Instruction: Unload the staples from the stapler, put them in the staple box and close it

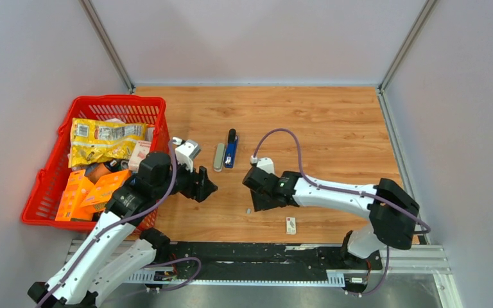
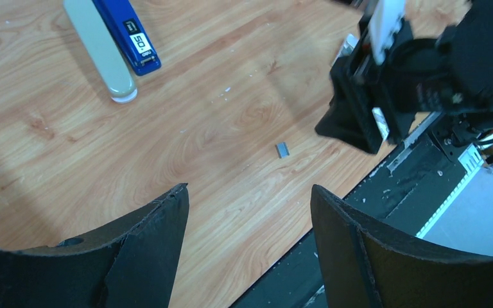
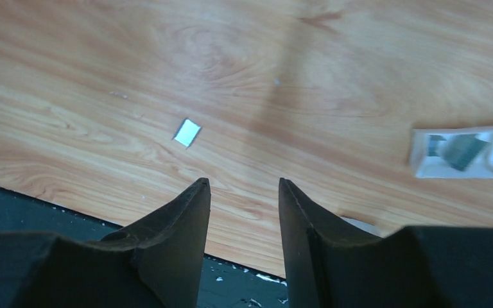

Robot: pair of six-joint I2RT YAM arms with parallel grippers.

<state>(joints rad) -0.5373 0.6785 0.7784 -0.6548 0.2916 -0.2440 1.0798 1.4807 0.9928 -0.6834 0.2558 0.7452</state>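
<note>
crowding the left edge of the wooden tabletop (image 1: pixel 334 115) is a red plastic mesh basket (image 1: pixel 50 172) heaped with yellow and orange snack packets (image 1: pixel 103 138). near the tabletop's middle lies a blue plastic stapler (image 1: pixel 231 151), with a pale grey elongated part (image 1: pixel 219 156) right alongside it. a small white cardboard box (image 1: pixel 291 225) sits close to the near edge, well apart from the stapler.

the staples (image 1: pixel 248 210), a tiny short grey metal strip, lie flat in the open on bare wood between the stapler and the near edge, toward the left edge from the white box. in the wrist views the strip reads as a small rectangle, bright and pale from one side and dull grey from the other.

the right end effector (image 3: pixel 244 186) hovers just beside the strip, its black fingers apart with nothing between them. the left end effector (image 2: pixel 249 208) hangs nearer the basket, fingers spread wide and holding nothing, pointed toward the strip.
</note>
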